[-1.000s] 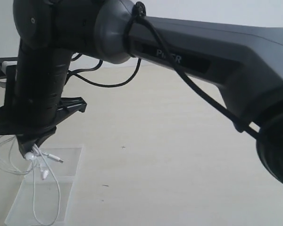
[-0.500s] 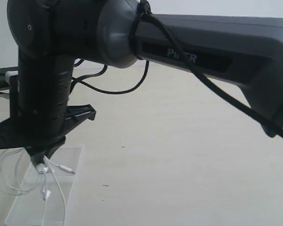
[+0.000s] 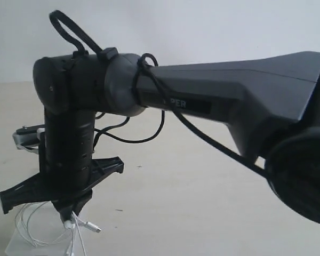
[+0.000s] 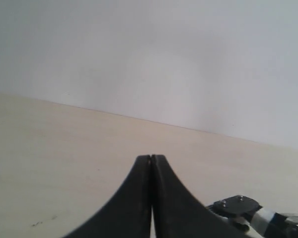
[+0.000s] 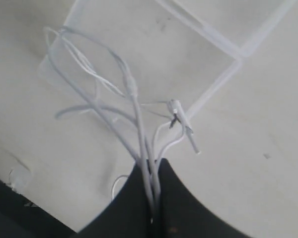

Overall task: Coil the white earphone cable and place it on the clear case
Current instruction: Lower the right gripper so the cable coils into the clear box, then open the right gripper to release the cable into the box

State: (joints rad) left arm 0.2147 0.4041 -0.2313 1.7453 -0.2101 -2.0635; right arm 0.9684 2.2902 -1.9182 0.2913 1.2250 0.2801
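In the right wrist view my right gripper (image 5: 152, 166) is shut on several strands of the white earphone cable (image 5: 130, 88). The strands fan out from the fingertips in loose loops over the clear case (image 5: 208, 59), and the plug (image 5: 187, 135) dangles beside its corner. In the exterior view the right gripper (image 3: 69, 221) points down at the lower left, with cable loops (image 3: 28, 234) hanging over the clear case (image 3: 13, 248), which the frame edge cuts off. My left gripper (image 4: 151, 159) is shut on nothing and faces bare table and wall.
The right arm's thick dark link (image 3: 229, 101) crosses most of the exterior view, with black robot cables (image 3: 149, 128) looping under it. A black-and-white arm part (image 3: 25, 136) sits at the far left. The light tabletop (image 3: 202, 213) stretches to the right.
The right gripper, still holding the cable, has shifted down and to the right in the exterior view. The cable loops moved with it, and less of the case shows.
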